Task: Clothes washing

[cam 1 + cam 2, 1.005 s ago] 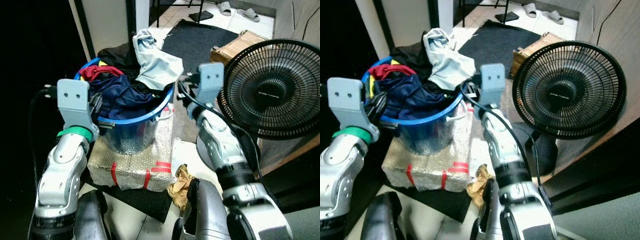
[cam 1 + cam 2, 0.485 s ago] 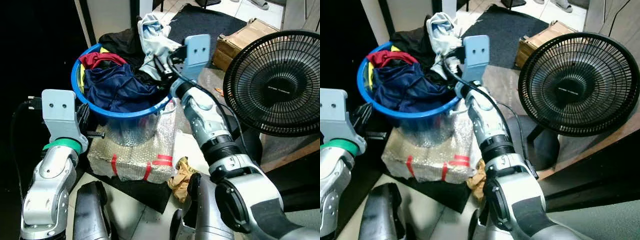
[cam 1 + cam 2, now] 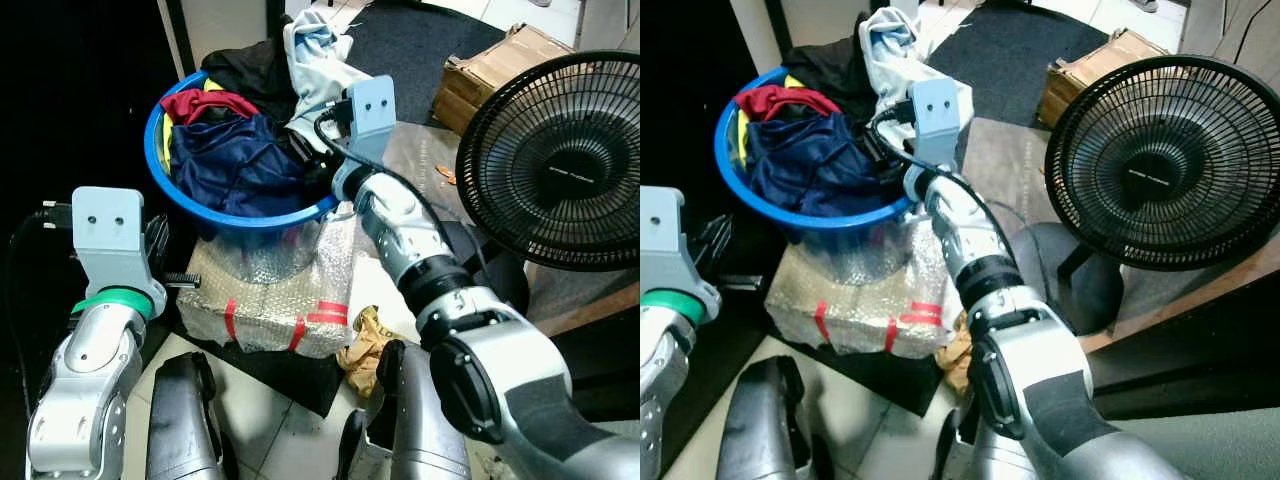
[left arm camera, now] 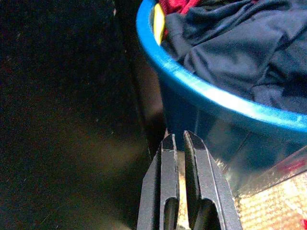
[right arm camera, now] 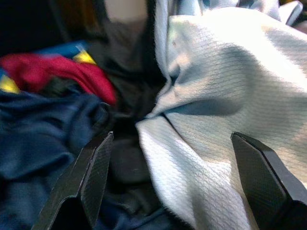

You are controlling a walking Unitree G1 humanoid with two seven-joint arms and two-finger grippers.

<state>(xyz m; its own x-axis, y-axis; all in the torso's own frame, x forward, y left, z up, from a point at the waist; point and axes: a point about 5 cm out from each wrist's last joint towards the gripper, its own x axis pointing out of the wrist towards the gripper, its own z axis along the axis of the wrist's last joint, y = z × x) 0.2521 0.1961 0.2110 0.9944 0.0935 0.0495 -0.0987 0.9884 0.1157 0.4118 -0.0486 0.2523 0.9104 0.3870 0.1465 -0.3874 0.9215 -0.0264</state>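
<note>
**Right gripper now over the laundry tub**

Head views: Since 1 second ago the right gripper (image 3: 318, 168) has swung from beside the fan (image 3: 560, 160) to the upper centre of the frame, over the rim of the blue tub (image 3: 175, 195). The left gripper (image 3: 175, 255) has dropped away from the tub wall toward the lower left. The round plastic tub stands on a parcel (image 3: 268, 305) in bubble wrap with red tape. It is heaped with crumpled clothes: a navy garment (image 3: 240, 165), a red one (image 3: 205, 103) and a pale blue-grey shirt (image 3: 315, 60) draped over the far rim. A cardboard box (image 3: 495, 70) sits at upper right.

Left wrist view: The left gripper's 2 black fingers (image 4: 169, 187) lie nearly together, holding nothing, just below the tub's glossy blue rim.

Right wrist view: The right gripper's fingers (image 5: 91, 175) stand wide apart, with the finely knitted pale shirt and dark cloth between them, nothing gripped.
</note>
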